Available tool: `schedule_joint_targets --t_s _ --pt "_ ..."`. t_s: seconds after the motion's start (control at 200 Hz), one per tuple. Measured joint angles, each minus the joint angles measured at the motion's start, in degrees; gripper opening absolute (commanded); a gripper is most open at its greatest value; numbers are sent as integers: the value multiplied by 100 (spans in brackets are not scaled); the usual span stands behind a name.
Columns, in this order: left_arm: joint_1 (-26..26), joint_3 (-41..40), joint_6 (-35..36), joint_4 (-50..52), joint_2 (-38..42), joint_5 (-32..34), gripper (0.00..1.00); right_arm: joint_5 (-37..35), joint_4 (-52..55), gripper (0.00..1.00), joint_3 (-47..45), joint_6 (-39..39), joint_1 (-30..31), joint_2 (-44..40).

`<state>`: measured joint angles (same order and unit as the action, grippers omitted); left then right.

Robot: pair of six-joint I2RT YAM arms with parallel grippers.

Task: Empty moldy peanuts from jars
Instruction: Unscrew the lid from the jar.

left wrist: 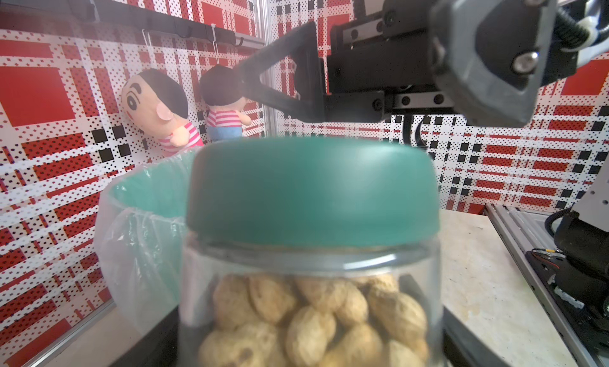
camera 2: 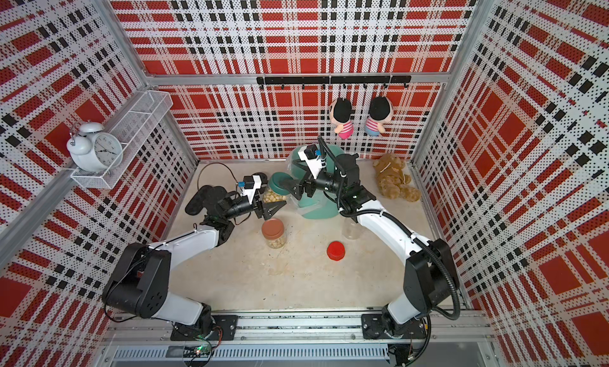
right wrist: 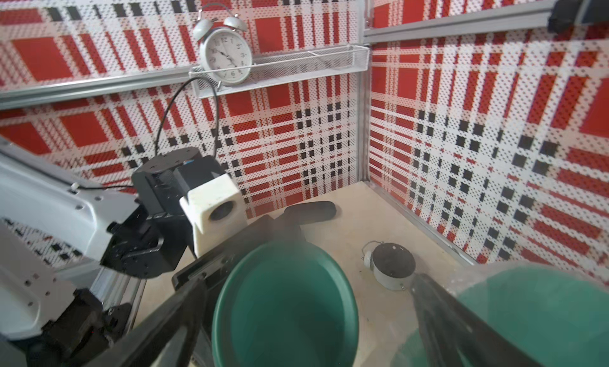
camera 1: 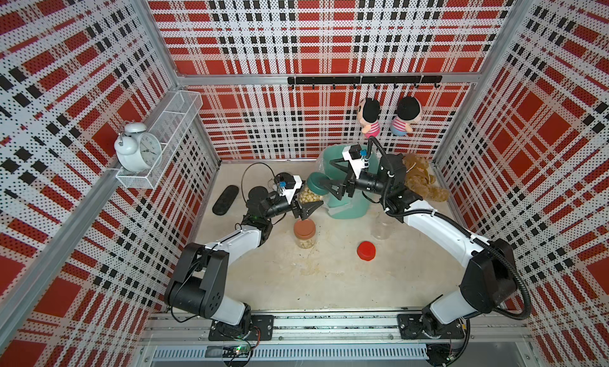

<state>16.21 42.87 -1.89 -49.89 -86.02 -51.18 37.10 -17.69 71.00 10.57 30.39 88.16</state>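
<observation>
My left gripper (camera 1: 304, 206) is shut on a clear jar (camera 1: 309, 194) with a dark green lid (camera 1: 315, 183), held tilted above the floor beside the teal bin (camera 1: 351, 207). Moldy peanuts (left wrist: 313, 322) fill the jar in the left wrist view, under the green lid (left wrist: 313, 190). My right gripper (camera 1: 327, 180) is open, its fingers standing either side of the green lid (right wrist: 286, 302) with gaps showing. A brown-lidded jar (camera 1: 304, 233) of peanuts stands upright in front. An empty clear jar (camera 1: 382, 227) and a loose red lid (camera 1: 366, 250) sit to the right.
The teal bin (camera 2: 316, 212) with a clear liner stands at the back. A brown teddy (camera 1: 423, 182) lies right of it. A black oblong object (camera 1: 225, 200) and a small round dark item (right wrist: 390, 266) lie at the back left. Two dolls (camera 1: 370, 116) hang on the wall.
</observation>
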Motion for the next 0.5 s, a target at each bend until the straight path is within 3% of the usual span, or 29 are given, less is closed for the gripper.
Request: schedule_joint_targets --t_s 0.23,0.501 --pt "0 -35 0 -26 2 85 0 -1381 -380 100 -555 798 529 -184" --pt "2 -52 -2 -63 2 146 0 -2098 -564 100 -778 1257 782 -234"
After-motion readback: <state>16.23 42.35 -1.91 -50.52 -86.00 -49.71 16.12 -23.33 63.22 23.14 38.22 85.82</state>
